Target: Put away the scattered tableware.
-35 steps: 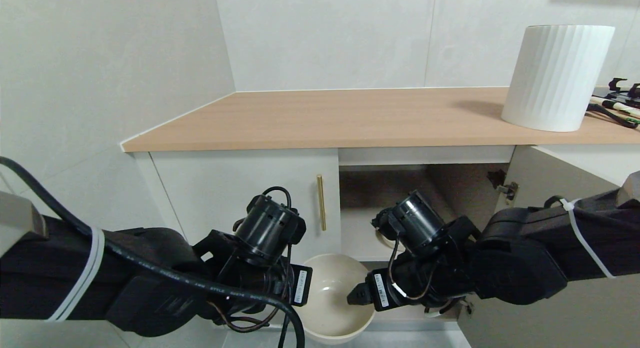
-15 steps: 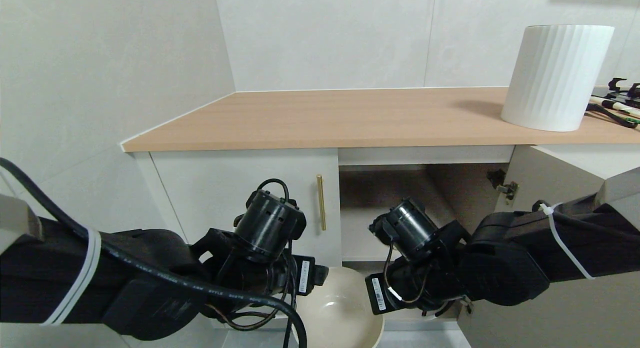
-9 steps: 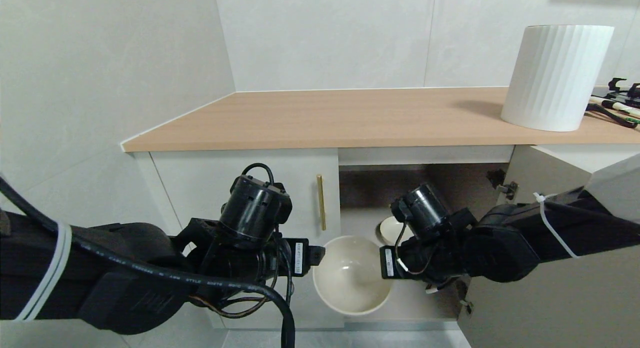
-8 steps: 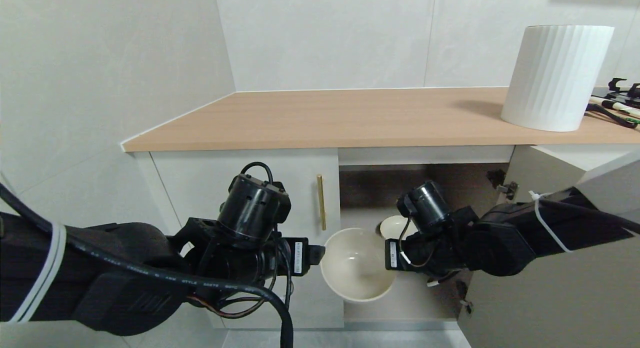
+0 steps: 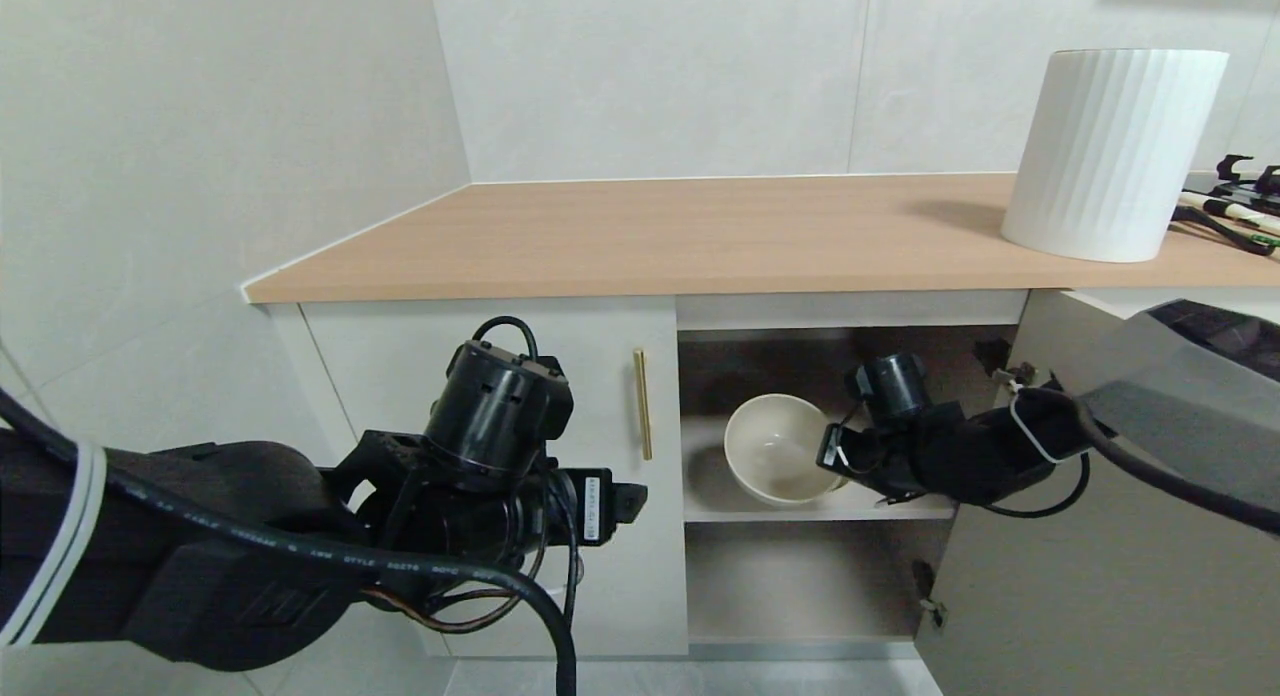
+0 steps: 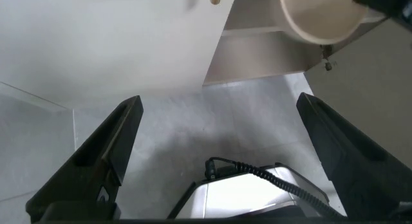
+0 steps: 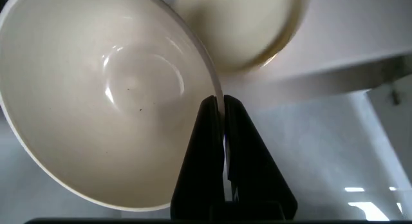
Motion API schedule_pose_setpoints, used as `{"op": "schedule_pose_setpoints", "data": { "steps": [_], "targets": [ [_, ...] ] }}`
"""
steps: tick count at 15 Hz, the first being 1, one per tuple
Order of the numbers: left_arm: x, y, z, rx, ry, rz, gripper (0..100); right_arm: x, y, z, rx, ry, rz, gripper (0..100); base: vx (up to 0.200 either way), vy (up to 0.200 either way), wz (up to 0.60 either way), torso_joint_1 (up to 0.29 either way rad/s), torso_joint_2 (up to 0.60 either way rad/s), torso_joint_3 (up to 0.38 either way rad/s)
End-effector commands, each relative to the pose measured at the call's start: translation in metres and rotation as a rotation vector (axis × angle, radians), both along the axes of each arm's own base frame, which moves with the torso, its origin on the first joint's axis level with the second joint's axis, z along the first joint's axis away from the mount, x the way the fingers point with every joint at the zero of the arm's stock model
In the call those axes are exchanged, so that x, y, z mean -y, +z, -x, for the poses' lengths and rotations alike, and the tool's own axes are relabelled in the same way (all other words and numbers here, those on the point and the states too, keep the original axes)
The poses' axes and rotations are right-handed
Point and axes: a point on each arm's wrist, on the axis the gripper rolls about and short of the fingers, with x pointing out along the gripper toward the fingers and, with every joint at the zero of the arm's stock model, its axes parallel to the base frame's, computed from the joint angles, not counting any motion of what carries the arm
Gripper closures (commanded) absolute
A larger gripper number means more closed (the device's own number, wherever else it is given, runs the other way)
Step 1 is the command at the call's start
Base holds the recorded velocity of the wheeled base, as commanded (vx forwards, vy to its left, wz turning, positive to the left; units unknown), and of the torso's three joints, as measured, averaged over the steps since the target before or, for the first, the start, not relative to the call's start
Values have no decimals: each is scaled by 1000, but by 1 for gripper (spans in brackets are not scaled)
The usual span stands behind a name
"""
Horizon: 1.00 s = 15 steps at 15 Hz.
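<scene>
Right pincer [image 7: 221,118] grips empty bowl [image 5: 772,461] — over cabinet shelf [image 5: 715,504].

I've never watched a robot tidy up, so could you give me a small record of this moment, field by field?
right gripper: shut on the rim of the cream bowl
cream bowl: tilted, inside the open cabinet, over the middle shelf; contact with the shelf unclear
second bowl: behind the cream bowl in the cabinet
left gripper: open, empty, in front of the closed door
countertop: holds a white ribbed container
</scene>
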Motion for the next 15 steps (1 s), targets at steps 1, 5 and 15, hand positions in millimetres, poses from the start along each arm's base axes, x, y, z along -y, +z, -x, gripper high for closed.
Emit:
{"op": "schedule_pose_setpoints", "data": {
  "steps": [1, 5, 15],
  "targets": [
    [0, 1, 0, 3, 0, 2, 0, 12, -18, -21, -7, -50, 7, 100, 0, 0, 0, 0, 0, 0],
    [0, 0, 0, 1, 2, 1, 0, 25, -32, -47, 19, -125, 31, 100, 0, 0, 0, 0, 0, 0],
    [0, 0, 0, -1, 2, 2, 0, 25, -40, -54, 23, -143, 49, 100, 0, 0, 0, 0, 0, 0]
  ]
}}
